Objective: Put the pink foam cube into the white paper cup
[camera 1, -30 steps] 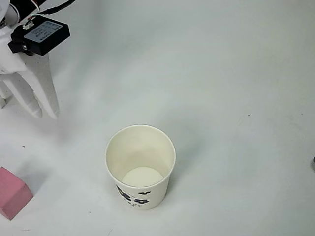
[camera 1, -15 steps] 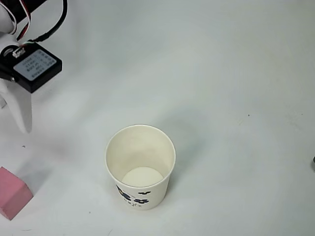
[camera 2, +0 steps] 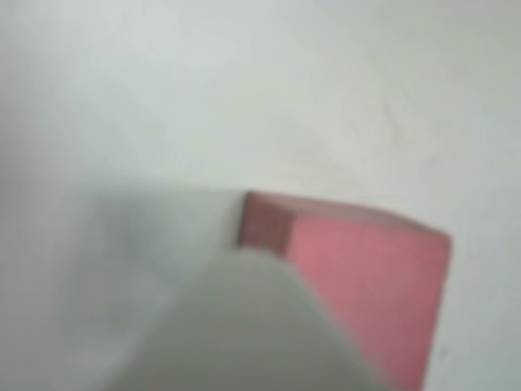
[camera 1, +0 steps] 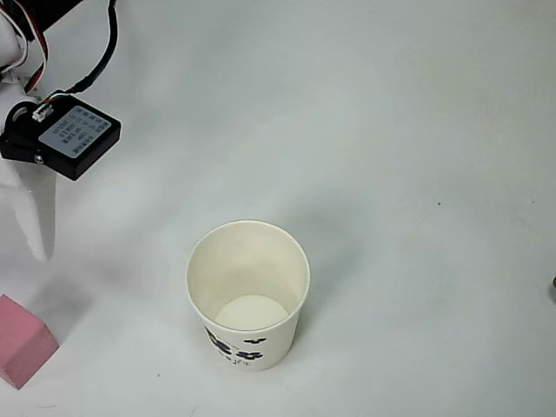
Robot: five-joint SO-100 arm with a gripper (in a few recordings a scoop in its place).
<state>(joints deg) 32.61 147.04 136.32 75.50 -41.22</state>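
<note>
The pink foam cube lies on the white table at the lower left corner of the overhead view, partly cut by the edge. The white paper cup stands upright and empty near the bottom centre, its dark floral print facing down the picture. My gripper hangs at the left edge, above the cube and apart from it, well left of the cup. One white finger shows under the black servo box. In the wrist view that blurred finger overlaps the cube, with no second finger against it. The gripper is open and holds nothing.
Bare white tabletop spreads to the right of and behind the cup. Black and red cables run from the arm at the upper left.
The gripper has slid left and down the picture toward the pink cube. Two fingers showed one second ago; one shows now. Cube and cup have stayed put.
</note>
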